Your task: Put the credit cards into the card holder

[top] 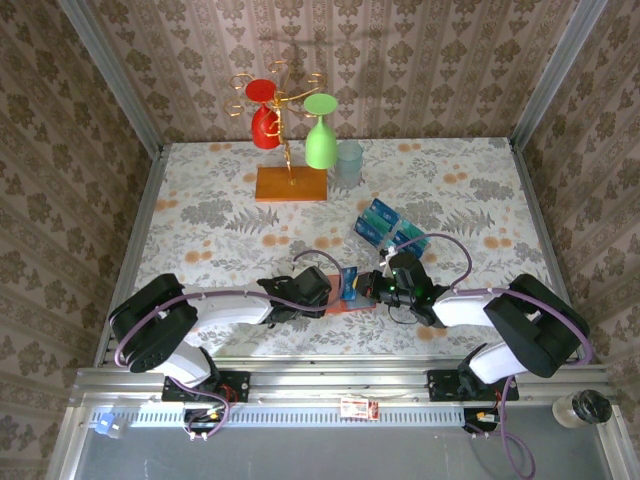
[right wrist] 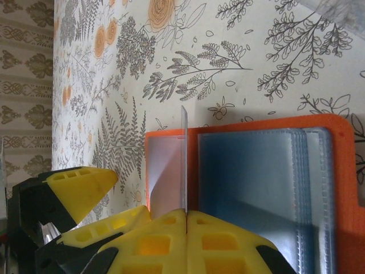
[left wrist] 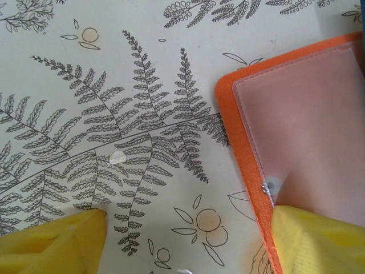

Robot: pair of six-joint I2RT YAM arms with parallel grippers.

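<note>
The right gripper (right wrist: 186, 214), pinching one card (right wrist: 183, 160), should slide it slowly into a pocket of the open card holder (right wrist: 342, 171) at 6 o'clock on the worktop (top: 200, 190), while the wide-open left gripper (left wrist: 188, 234) holds it down.

Orange card holder (right wrist: 342, 171) lies open, credit card (right wrist: 184, 165) upright over it.

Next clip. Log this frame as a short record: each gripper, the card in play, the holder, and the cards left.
left gripper: open, one finger on the card holder's clear pocket, the other on the table
right gripper: shut on a credit card
card in play: seen edge-on, upright over the holder; whether it has entered a pocket cannot be told
card holder: orange, lying open, pockets facing up
other credit cards: blue and green, grouped beyond the right gripper
</note>
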